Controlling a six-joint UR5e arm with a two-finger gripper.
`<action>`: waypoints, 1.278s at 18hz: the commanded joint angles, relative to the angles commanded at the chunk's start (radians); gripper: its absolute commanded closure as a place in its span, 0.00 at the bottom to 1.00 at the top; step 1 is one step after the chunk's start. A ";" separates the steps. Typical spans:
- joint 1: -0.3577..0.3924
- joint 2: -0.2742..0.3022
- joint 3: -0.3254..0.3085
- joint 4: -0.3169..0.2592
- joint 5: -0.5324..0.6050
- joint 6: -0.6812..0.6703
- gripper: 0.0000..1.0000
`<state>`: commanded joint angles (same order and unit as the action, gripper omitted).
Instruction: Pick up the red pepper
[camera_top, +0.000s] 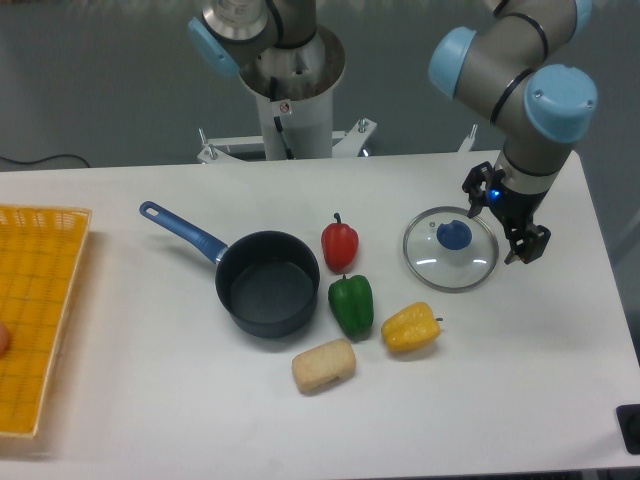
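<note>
The red pepper (340, 243) stands upright near the middle of the white table, its dark stem pointing up, just right of the pot. Far to its right hangs my gripper (503, 222), above the table beside the right rim of the glass lid. Its two dark fingers are spread apart and hold nothing.
A dark pot with a blue handle (266, 283) sits left of the red pepper. Just below the pepper lie a green pepper (351, 305), a yellow pepper (410, 327) and a beige bread-like piece (323, 366). A glass lid with a blue knob (451, 248) lies right. An orange basket (35, 310) fills the left edge.
</note>
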<state>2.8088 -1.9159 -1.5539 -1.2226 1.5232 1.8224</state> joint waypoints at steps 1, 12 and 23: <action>-0.002 0.000 0.000 0.000 0.000 0.000 0.00; -0.051 -0.005 0.015 0.002 0.026 -0.080 0.00; -0.037 0.000 -0.040 0.008 0.025 -0.068 0.00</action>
<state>2.7719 -1.9159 -1.5937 -1.2149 1.5478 1.7549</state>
